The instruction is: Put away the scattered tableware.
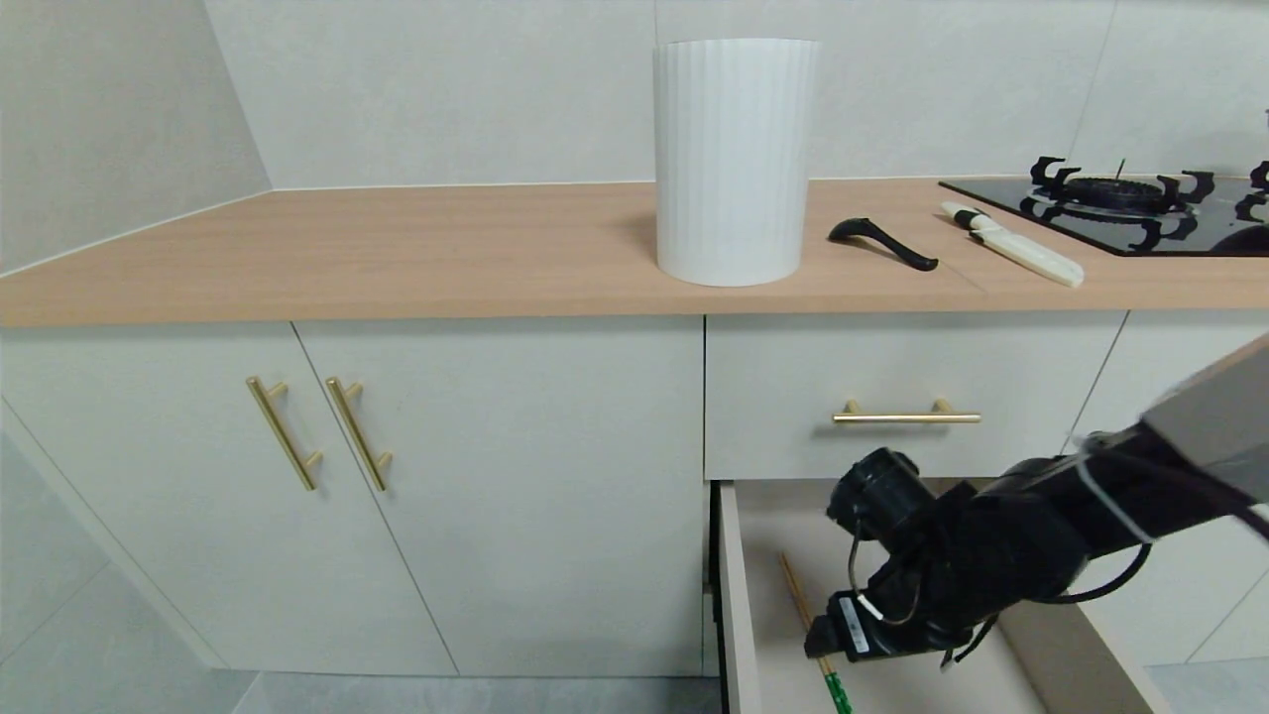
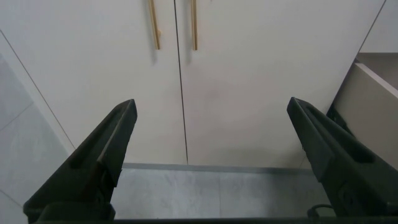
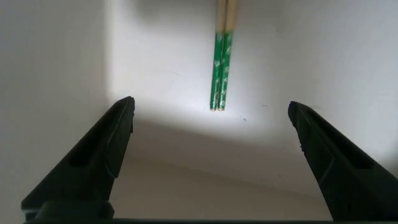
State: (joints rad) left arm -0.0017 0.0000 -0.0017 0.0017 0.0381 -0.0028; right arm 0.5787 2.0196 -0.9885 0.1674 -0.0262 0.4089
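Right pincer [image 3: 210, 107] hangs open, empty, over chopsticks [image 3: 222, 62] lying in the open drawer [image 1: 736, 595]; left pincer [image 2: 211, 104] open too; next, I judge: rise to the worktop [image 1: 397, 248] for spoon [image 1: 882, 243] or knife [image 1: 1011, 243].

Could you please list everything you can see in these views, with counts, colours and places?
countertop: one, wood-coloured, above the cabinets
container: one, white, ribbed, upright on the countertop
spoon: one, black, lying on the countertop right of the container
knife: one, white, lying between the spoon and the hob
hob: one, black, at the countertop's right end
cupboard doors: two, pale, shut, gold handles
upper drawer: one, pale, shut, gold handle
lower drawer: one, pale, open
chopsticks: one pair, wood with green ends, lying in the lower drawer
left hand: one, black, open, facing the cupboard doors
right hand: one, black, open, over the chopsticks
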